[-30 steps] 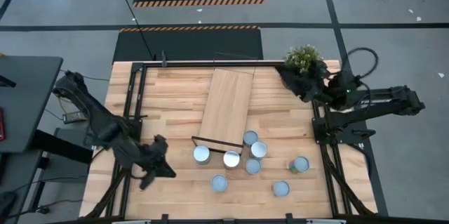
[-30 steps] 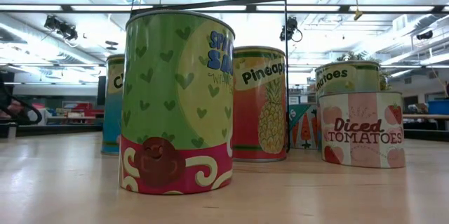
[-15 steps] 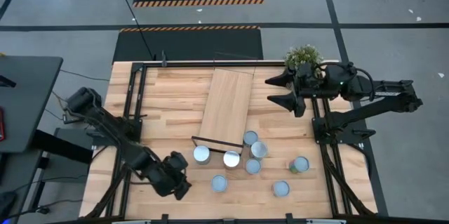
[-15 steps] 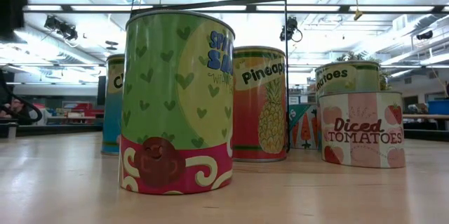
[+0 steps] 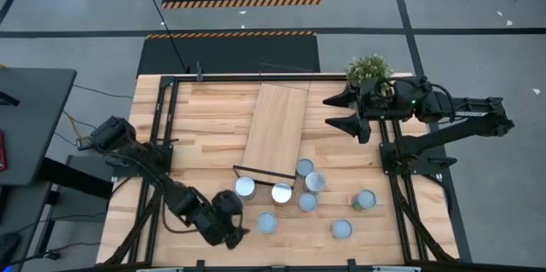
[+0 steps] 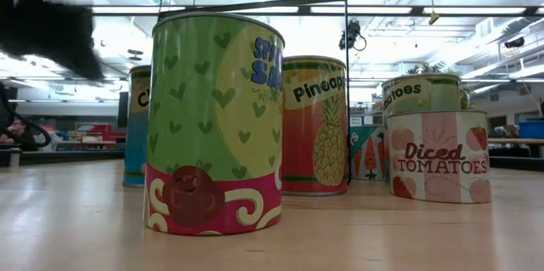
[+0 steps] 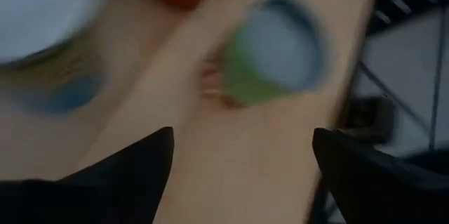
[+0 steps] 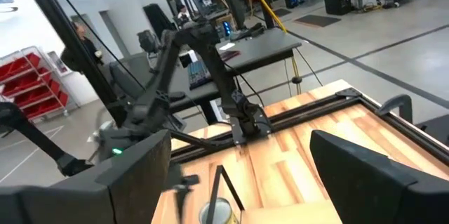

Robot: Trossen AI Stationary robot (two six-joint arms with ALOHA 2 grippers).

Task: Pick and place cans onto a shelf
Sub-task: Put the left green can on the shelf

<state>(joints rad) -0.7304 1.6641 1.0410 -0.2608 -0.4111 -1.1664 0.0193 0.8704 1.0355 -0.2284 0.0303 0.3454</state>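
Left claw (image 5: 232,228) has swung in beside the cans (image 5: 266,222), fingers wide apart; tins look hard and slick, so grab the sides.

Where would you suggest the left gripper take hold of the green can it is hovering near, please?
Probably around the side wall just below the rim, coming straight down. The green can stands upright and apart from its neighbours, so the left gripper, open beside it, has room for a finger on either side.
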